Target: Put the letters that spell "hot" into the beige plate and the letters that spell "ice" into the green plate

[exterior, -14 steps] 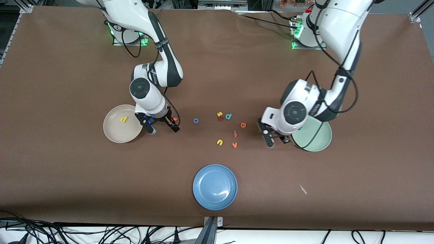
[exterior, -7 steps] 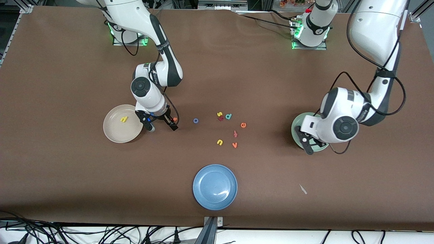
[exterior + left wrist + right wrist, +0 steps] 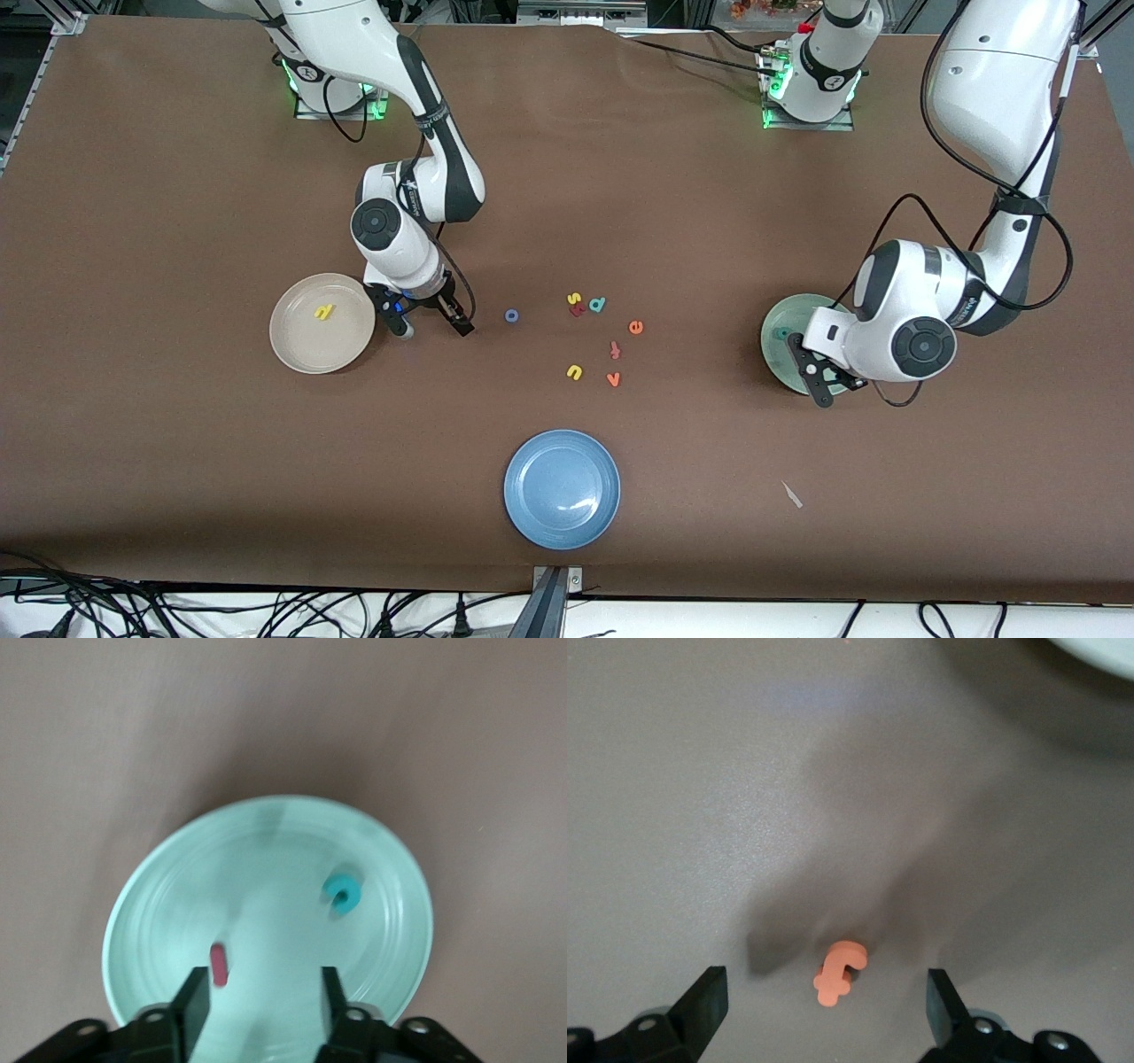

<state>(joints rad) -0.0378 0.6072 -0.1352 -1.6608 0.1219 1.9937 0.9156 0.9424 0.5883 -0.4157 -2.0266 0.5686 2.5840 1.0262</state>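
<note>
Left gripper (image 3: 257, 1005) is parted, empty, over round mint-green plate (image 3: 159, 895): dark red bar i (image 3: 218, 965) dropped beside teal c (image 3: 342, 893). Right gripper (image 3: 824, 1010) is spread wide, empty, straddling small orange foam t (image 3: 837, 972) beside round beige plate (image 3: 297, 341) for pickup.

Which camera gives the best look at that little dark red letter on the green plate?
The left wrist view: the dark red i lies in plain sight on the green plate. In the front view the left arm hides it; the right wrist view misses it.
</note>
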